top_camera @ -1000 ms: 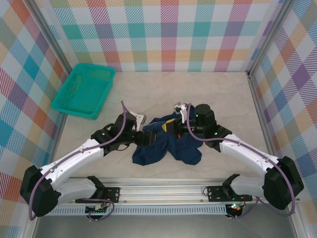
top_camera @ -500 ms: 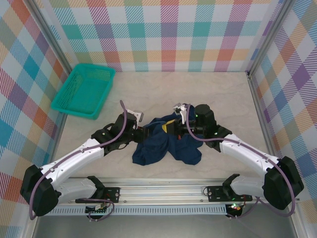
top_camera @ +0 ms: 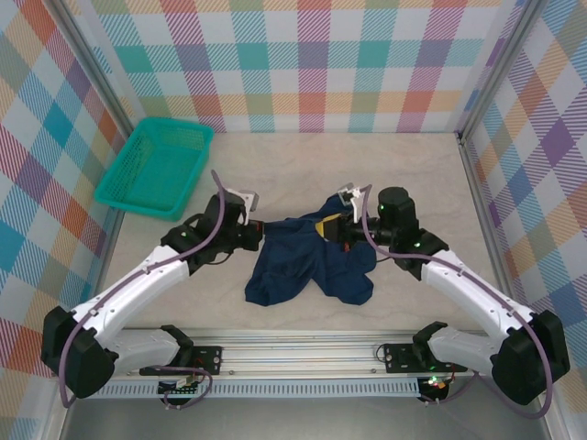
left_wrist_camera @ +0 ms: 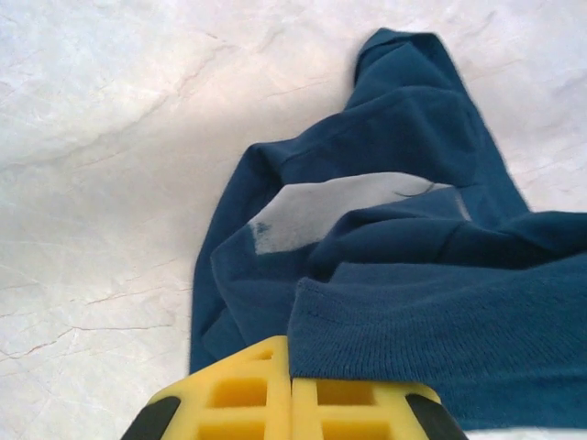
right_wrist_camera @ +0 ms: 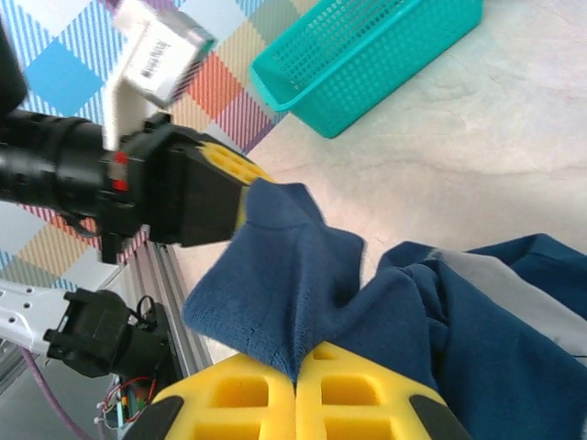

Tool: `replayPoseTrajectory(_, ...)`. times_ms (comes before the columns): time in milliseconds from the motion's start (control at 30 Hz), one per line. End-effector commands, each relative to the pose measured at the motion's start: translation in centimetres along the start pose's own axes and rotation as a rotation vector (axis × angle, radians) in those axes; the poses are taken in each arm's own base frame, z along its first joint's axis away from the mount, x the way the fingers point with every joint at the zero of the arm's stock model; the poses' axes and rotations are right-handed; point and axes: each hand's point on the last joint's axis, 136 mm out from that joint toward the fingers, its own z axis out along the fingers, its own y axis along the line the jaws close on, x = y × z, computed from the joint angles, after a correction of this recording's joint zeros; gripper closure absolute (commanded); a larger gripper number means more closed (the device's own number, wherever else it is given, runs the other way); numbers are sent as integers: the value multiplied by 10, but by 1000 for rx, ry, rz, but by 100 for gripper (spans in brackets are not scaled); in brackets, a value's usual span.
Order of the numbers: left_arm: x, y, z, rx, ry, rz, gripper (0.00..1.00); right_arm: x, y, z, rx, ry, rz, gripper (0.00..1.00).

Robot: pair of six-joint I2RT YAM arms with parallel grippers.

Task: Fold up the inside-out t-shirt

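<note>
Left gripper [top_camera: 260, 235] and right gripper [top_camera: 336, 227] clamp the crumpled t-shirt [top_camera: 307, 270], far edge; you have 0 folds done.

The dark navy t-shirt [top_camera: 307, 268] lies crumpled in soft folds mid-table [top_camera: 367, 165], its upper edge stretched between my left claw [top_camera: 260, 233] and right claw [top_camera: 337, 226], both pinching cloth.
</note>
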Motion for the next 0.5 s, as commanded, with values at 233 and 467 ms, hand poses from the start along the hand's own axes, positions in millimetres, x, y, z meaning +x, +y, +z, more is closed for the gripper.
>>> replayPoseTrajectory(233, 33, -24, -41, 195, 201, -21, 100, -5, -3, -8, 49, 42, -54, 97)
replayPoseTrajectory(467, 82, -45, -22, 306, 331, -50, 100, 50, -3, -8, -14, 169, 27, 97)
